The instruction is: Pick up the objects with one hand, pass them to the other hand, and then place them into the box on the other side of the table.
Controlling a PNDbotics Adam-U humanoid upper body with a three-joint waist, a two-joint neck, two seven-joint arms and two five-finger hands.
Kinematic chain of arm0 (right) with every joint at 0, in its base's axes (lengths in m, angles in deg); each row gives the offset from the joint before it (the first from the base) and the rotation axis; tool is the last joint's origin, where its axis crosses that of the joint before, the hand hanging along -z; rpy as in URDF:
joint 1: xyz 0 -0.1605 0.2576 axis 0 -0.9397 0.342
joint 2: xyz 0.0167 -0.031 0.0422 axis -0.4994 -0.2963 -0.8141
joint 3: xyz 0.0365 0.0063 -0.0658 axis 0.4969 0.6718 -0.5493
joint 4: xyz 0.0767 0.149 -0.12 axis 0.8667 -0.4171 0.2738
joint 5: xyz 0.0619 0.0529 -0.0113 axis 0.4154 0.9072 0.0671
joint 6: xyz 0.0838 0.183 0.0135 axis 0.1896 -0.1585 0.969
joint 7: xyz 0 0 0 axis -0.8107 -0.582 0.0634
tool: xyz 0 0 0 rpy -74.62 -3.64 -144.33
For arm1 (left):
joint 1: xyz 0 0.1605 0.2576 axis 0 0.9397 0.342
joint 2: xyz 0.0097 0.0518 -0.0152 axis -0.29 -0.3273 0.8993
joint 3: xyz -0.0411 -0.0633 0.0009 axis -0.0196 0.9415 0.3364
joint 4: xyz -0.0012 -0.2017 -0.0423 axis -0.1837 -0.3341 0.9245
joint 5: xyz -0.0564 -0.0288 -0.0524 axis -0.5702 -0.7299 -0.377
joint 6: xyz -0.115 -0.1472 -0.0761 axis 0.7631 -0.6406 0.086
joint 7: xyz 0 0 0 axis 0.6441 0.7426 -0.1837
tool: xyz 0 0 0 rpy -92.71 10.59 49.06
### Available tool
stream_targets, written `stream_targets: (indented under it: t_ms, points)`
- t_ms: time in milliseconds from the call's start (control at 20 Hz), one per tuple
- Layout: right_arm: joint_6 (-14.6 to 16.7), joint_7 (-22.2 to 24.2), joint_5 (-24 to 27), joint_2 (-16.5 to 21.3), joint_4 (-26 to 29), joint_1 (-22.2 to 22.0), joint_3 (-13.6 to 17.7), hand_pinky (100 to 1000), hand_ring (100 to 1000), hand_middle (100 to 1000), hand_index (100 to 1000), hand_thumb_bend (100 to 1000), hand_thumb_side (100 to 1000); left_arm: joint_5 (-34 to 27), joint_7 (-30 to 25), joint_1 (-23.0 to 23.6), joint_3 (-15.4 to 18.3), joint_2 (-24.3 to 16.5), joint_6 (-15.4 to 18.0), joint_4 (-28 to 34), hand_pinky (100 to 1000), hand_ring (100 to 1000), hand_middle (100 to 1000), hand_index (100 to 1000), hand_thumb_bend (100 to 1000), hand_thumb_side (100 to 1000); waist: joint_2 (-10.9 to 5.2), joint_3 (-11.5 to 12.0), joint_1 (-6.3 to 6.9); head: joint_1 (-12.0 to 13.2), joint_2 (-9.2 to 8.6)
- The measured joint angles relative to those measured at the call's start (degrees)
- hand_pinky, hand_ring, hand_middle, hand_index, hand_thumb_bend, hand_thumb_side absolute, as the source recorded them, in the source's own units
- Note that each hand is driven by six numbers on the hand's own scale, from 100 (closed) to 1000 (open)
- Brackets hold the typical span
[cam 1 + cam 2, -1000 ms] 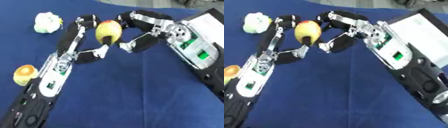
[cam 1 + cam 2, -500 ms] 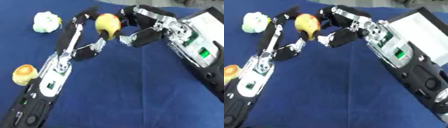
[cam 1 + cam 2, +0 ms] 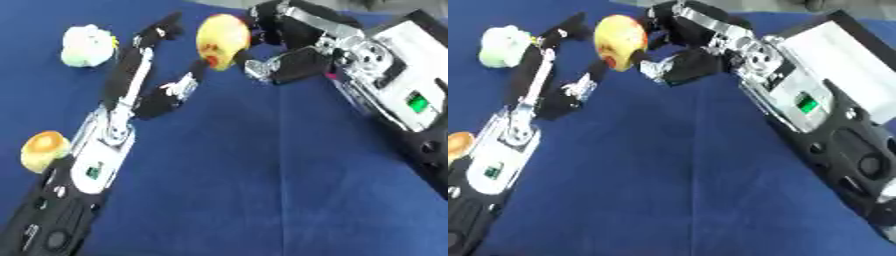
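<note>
Since a second ago the right hand (image 3: 280, 55) takes the yellow-red fruit (image 3: 222, 34), fingers curled round it; left hand (image 3: 153, 75) has opened (pale round thing (image 3: 87, 45) and orange fruit (image 3: 44, 149) lie apart).

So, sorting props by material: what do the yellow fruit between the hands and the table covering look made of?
The yellow fruit looks like smooth plastic or foam, evenly coloured with a red blotch; uncertain. The table covering looks like matte blue cloth, without glare.

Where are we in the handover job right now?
Mid-handover. Done: the yellow-red fruit is off the blue table. In hand: the right hand curls around it; the left hand is open beside it. Left: this fruit must go into the white box; a pale green object and an orange fruit lie on the table.
</note>
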Motion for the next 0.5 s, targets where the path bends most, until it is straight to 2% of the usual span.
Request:
stream_targets:
  t_ms: [150, 300, 500]
  points:
    - [-0.20, -1.48, 0.92, 2.19, 0.10, -1.33, 1.67, 834, 901, 572, 448, 100, 100, -0.01, 0.38, 1.66, 0.42, -2.41, -0.38, -0.35, 902, 758, 725, 919, 301, 823, -0.27, -0.47, 0.46, -0.63, 0.12]
    - [-0.21, -3.48, 2.15, 5.99, 0.72, -4.56, 4.65, 842, 910, 582, 459, 100, 100, -1.06, 0.72, 3.95, 1.53, -6.18, -1.01, -0.18, 892, 747, 712, 892, 235, 708, -0.70, -0.74, 0.98, -1.66, 0.48]
    - [0.08, -6.99, 4.53, 11.42, 1.19, -10.76, 9.77, 852, 911, 586, 466, 100, 100, -4.47, 0.93, 6.63, 3.84, -11.98, -2.28, 2.70, 891, 747, 723, 874, 189, 661, -0.71, -0.89, 1.46, -3.28, 0.49]
